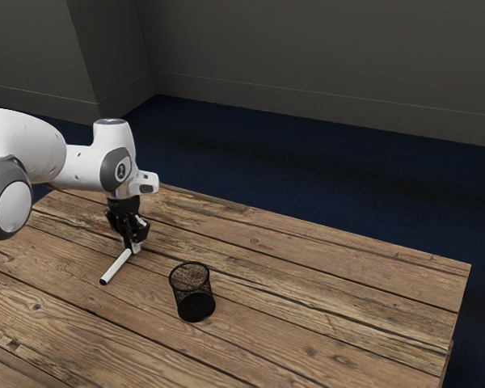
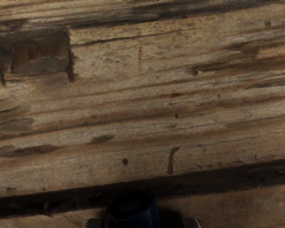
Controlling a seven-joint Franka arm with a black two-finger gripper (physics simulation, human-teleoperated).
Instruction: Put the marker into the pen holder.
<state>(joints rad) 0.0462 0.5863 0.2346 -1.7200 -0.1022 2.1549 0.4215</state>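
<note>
One marker (image 1: 115,267) runs from between the gripper's (image 1: 134,245) parted, unclosed fingers toward seven o'clock in the exterior view; the mesh cup (image 1: 193,283) stands at four o'clock from them.

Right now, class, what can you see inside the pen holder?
The pen holder has no pen standing in it; its dark lower part hides anything small lying at the bottom.

The wooden table (image 1: 339,323) bears the pen holder (image 1: 193,292), seemingly the marker (image 1: 115,267).
</note>
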